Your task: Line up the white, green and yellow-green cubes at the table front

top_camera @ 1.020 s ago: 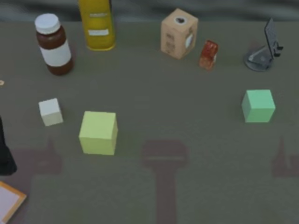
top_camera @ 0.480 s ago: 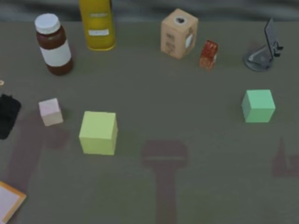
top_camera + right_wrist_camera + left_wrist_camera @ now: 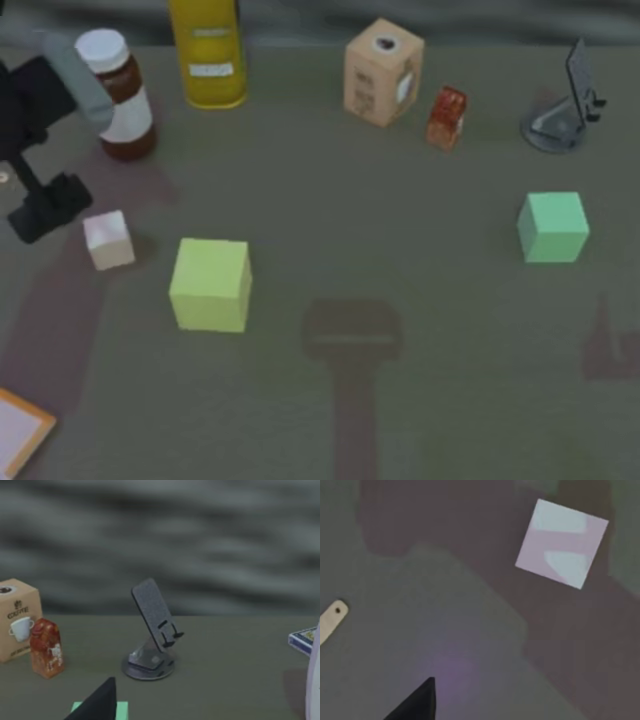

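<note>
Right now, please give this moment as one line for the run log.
left gripper: above table, beside white cube, not touching | right arm: out of top view | green cube: right side | yellow-green cube: untouched

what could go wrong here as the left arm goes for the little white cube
The left gripper hangs just left of the white cube, not over it, so a descent from here might clip its edge and push it toward the yellow-green cube beside it. The left arm also passes close to the brown bottle at the back, and a swing could tip it. The green cube sits far off at the table's right.
</note>
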